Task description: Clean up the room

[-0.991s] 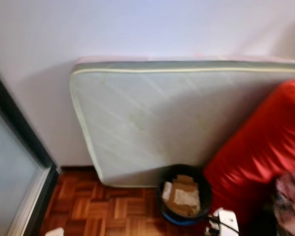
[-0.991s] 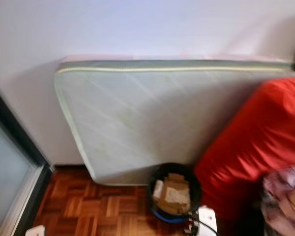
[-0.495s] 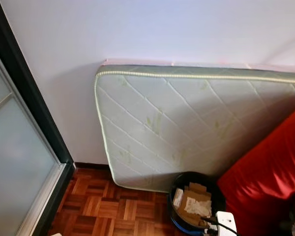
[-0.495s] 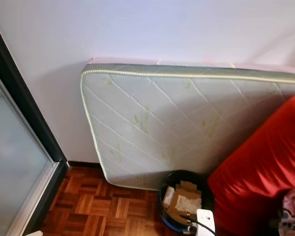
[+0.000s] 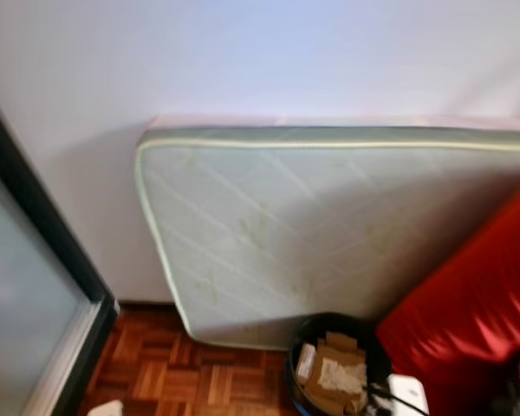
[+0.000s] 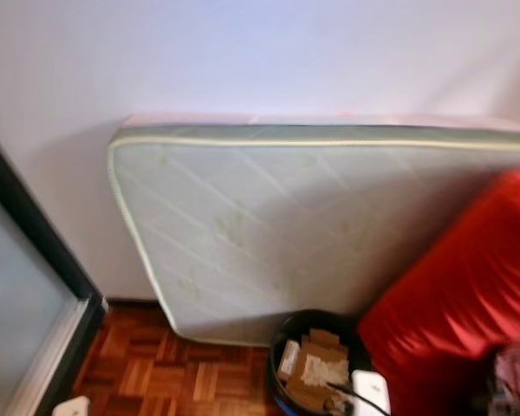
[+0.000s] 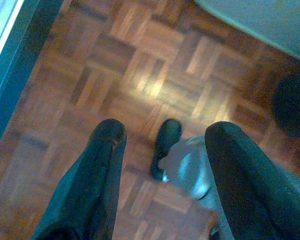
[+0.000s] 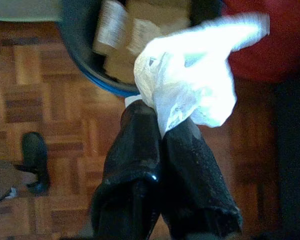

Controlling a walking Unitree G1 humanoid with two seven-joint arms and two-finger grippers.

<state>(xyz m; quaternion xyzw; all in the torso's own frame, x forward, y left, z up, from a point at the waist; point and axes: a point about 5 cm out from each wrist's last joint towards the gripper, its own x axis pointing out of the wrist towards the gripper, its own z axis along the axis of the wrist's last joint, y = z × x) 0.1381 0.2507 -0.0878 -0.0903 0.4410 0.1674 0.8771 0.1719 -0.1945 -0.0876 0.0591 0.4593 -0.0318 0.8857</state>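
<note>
The right hand [image 8: 160,125] has its two black fingers pressed together, clamped on a crumpled white plastic bag [image 8: 190,80]. Just beyond the fingertips stands a round black bin with a blue base [image 8: 85,55], holding brown cardboard scraps [image 8: 125,35]; a red fabric cushion [image 8: 275,40] lies beside it. The left hand [image 7: 162,137] hangs with fingers apart over the wooden parquet floor [image 7: 140,65]. A pale green quilted mattress [image 5: 312,225] leans against the white wall [image 5: 260,52] behind the bin.

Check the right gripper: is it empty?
No, the right gripper is shut on a white plastic bag near the bin.
</note>
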